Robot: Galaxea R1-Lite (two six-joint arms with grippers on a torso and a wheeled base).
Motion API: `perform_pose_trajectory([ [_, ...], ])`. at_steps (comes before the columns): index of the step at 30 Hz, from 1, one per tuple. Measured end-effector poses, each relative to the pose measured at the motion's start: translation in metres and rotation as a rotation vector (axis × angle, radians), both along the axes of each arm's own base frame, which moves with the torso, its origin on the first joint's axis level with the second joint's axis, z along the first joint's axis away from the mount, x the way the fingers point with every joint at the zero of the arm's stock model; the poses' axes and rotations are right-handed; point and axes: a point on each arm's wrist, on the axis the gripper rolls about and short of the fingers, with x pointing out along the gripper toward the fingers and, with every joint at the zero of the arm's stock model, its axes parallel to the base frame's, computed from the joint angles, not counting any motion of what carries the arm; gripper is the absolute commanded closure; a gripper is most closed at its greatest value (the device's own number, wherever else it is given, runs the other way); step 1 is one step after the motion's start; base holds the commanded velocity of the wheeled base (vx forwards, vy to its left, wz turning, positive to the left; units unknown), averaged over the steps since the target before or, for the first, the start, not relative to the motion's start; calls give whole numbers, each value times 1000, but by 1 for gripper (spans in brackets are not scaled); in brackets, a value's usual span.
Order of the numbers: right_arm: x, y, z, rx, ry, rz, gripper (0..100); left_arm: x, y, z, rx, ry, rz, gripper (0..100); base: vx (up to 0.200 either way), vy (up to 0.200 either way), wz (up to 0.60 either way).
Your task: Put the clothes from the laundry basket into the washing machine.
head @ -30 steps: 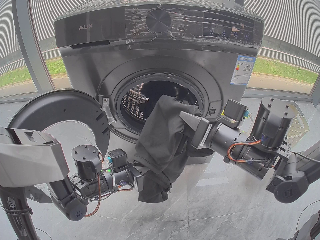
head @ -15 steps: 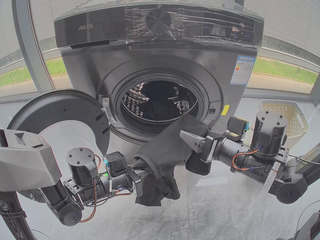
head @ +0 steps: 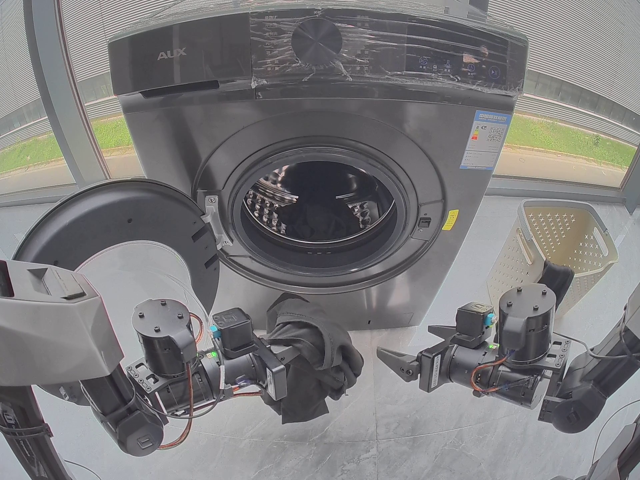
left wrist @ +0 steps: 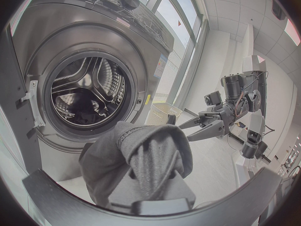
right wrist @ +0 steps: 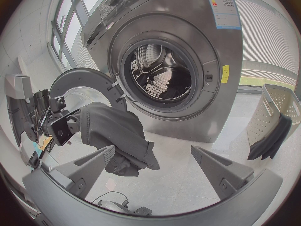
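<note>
The left tool is clamped on a bunched dark grey cloth garment, which hangs low in front of the grey front-loading washing machine, below its round drum opening. The right tool is spread and empty, apart from the cloth. If lifted too low, the dangling folds could snag the opening's rim and slip to the marble floor. Another dark garment hangs on the cream perforated plastic laundry basket.

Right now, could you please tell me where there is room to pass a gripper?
Free: the drum mouth; the bare floor between the dark garment and the right gripper; the floor between washing machine and laundry basket. Crowded: by the open door, around the left gripper.
</note>
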Motion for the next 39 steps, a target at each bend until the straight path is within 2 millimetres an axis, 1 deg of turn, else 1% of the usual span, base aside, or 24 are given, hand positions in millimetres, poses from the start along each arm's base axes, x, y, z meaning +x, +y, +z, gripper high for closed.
perform_pose_trajectory([
  [7, -5, 10, -10, -6, -3, 77, 0, 0, 0, -3, 5, 11, -2, 100, 0, 0, 0],
  [11, -9, 21, -15, -2, -15, 118, 0, 0, -1, -6, 12, 19, -4, 100, 0, 0, 0],
  [20, -7, 40, -28, -5, -35, 169, 0, 2, -3, -9, 12, 26, -3, 100, 0, 0, 0],
  [25, -3, 51, -36, -7, -39, 175, 0, 2, -4, -10, 15, 28, 1, 100, 0, 0, 0],
  [29, 6, 58, -34, 24, -77, 162, 0, 2, -3, -11, 21, 31, 14, 100, 0, 0, 0],
  [34, 14, 52, -31, 31, -89, 132, 0, 2, -2, -13, 28, 37, 19, 100, 0, 0, 0],
  [39, 22, 36, -25, 27, -99, 78, 0, 2, -1, -14, 32, 39, 22, 100, 0, 0, 0],
])
